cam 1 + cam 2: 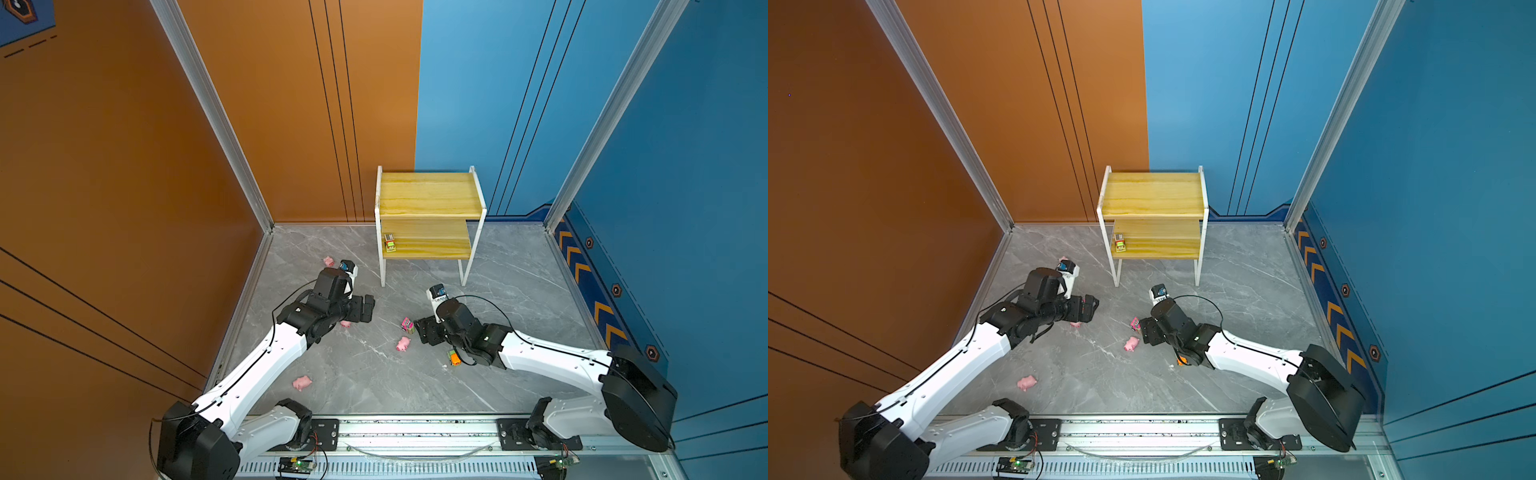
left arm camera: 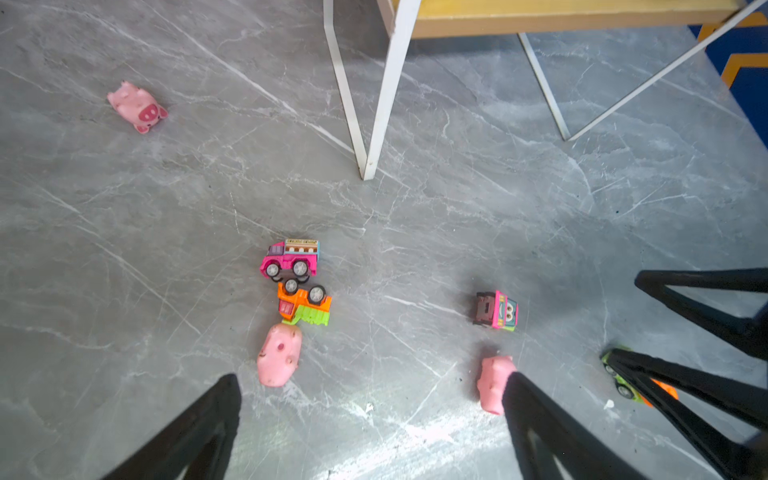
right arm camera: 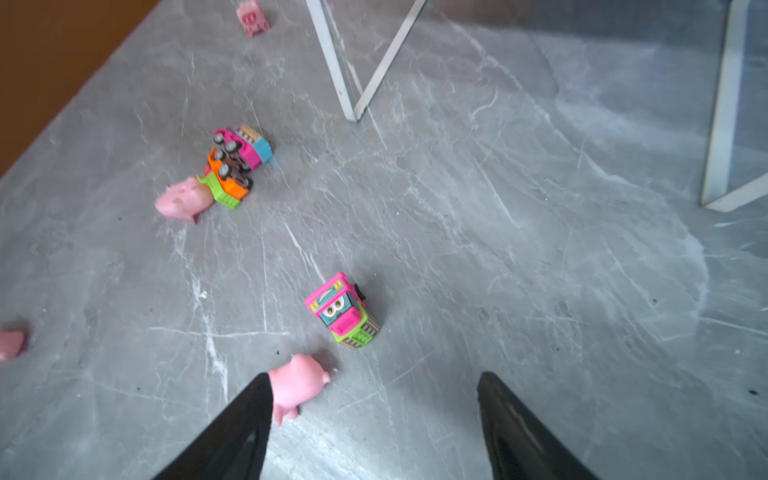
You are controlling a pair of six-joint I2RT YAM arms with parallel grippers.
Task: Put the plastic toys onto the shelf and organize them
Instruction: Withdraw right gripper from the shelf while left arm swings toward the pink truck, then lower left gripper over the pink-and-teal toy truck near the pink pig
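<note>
The shelf [image 1: 430, 195] [image 1: 1152, 195] stands at the back with a yellow-green truck [image 1: 390, 243] on its lower board. My left gripper [image 2: 372, 377] [image 1: 368, 307] hangs open above the floor. Ahead of it lie a pink truck [image 2: 291, 259], an orange truck [image 2: 305, 305] and a pig [image 2: 278, 355]. My right gripper [image 3: 374, 376] [image 1: 426, 332] is open. Another pig [image 3: 299, 388] [image 1: 402, 344] lies on the floor beyond one of its fingers. A pink-green truck [image 3: 343, 311] [image 1: 407, 325] sits just ahead of it.
More pigs lie on the grey floor, one near the left wall [image 1: 328, 261] and one at the front left [image 1: 302, 382]. A green-orange truck [image 1: 454, 357] sits under the right arm. The shelf's white legs [image 2: 370, 166] stand close ahead.
</note>
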